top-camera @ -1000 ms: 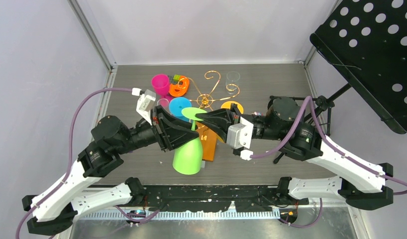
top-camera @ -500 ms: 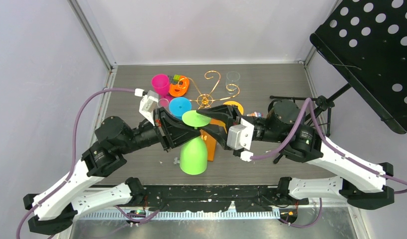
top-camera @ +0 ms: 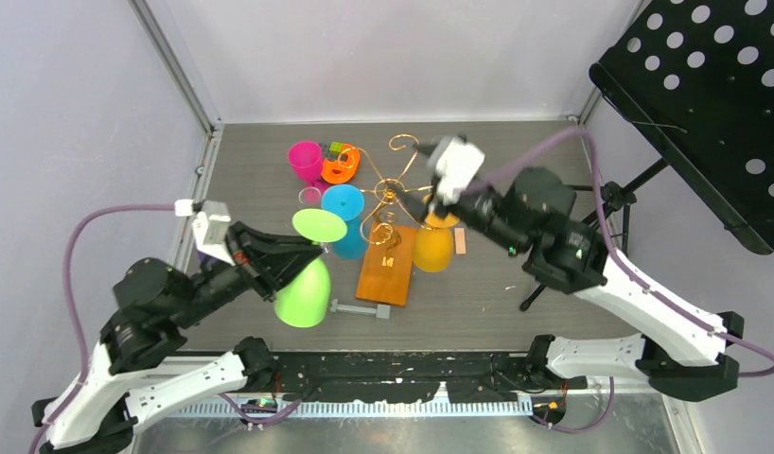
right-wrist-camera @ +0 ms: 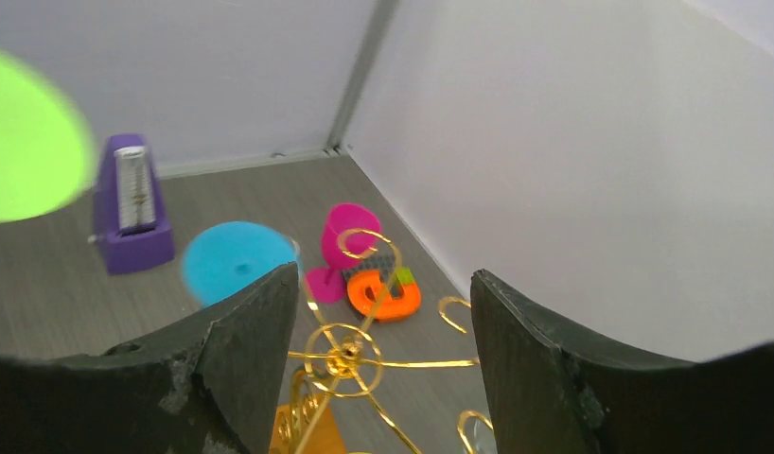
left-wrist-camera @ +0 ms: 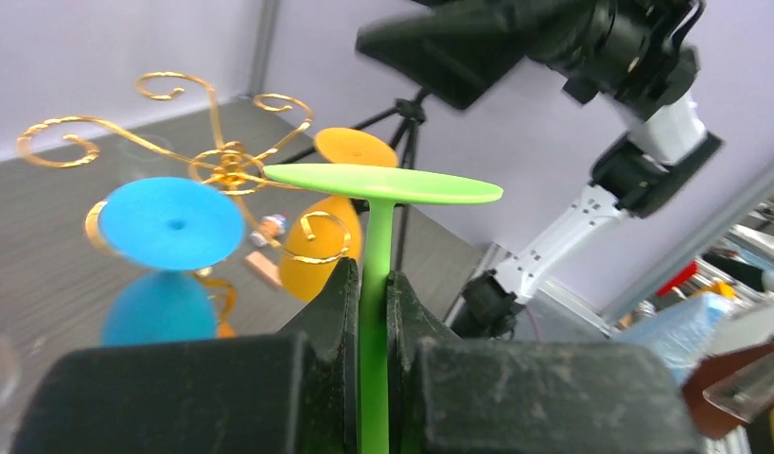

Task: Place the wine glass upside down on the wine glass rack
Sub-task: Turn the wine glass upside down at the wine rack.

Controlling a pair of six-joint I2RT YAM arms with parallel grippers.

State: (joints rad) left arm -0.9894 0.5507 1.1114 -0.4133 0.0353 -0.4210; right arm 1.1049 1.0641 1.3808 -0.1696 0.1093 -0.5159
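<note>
— Green wine glass [top-camera: 303, 295]: position and hold?
— Inverted, bowl down, foot up. The left gripper [left-wrist-camera: 371, 293] is clamped on the stem, with both fingers [left-wrist-camera: 328, 322] pressed against it. The glass is in the air, to the left of the wine glass rack [top-camera: 391, 192] and nearer than it, not touching it.
— Right gripper [right-wrist-camera: 383, 276]: condition?
— Jaws spread wide, nothing between them. It hangs over the rack's twisted gold hub.
— Which sides of the rack are occupied?
— Two. A blue glass [top-camera: 345, 203] hangs inverted on the left, the side facing the green glass. In the top view the green foot sits just beside it. An orange glass [top-camera: 432, 248] is inverted on the right, beside the orange wooden base [top-camera: 388, 270]. Its foot is partly hidden under the right gripper.
— Other items nearby?
— A pink glass [top-camera: 306, 158] and an orange ring-shaped item [top-camera: 338, 167] sit at the far left of the rack, close together. Whether they touch cannot be told. A purple metronome [right-wrist-camera: 132, 203] stands by the left arm. A grey bar [top-camera: 360, 309] lies just in front of the base. A black perforated music stand [top-camera: 714, 95] stands to the right of the table.
— Obstructions?
— The blue glass lies between the green glass and the hub. The right gripper occupies the space above the hub.
</note>
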